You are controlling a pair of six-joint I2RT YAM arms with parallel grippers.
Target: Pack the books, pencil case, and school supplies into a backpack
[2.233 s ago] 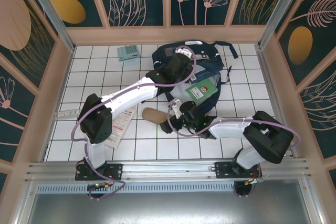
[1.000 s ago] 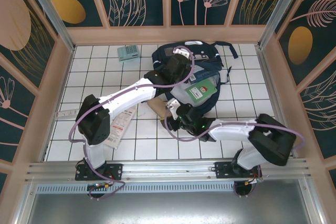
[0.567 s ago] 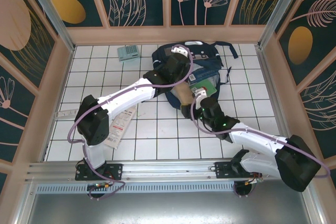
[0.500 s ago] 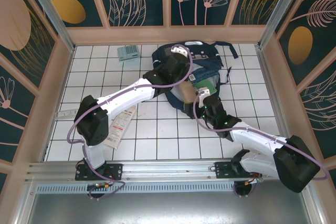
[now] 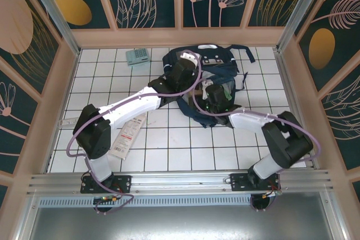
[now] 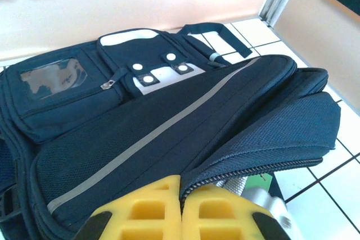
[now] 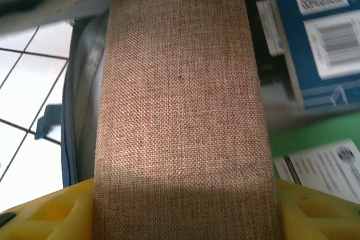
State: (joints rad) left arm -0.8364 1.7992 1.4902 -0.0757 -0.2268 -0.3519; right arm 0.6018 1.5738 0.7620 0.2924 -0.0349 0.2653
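Since it is soft woven cloth, we list the pencil case (image 7: 177, 99) as light, squashy: right end effector (image 7: 181, 209) clamped mid-body, at the backpack (image 6: 140, 122) mouth; left end effector (image 6: 180, 209) pinching the backpack flap's edge.

The right gripper (image 5: 210, 93) carried the pencil case (image 7: 180, 99) off the bench (image 5: 169, 145) and into the backpack's (image 5: 223, 59) open mouth.

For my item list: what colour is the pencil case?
The pencil case is tan-brown with a fine woven texture, best seen in the right wrist view.
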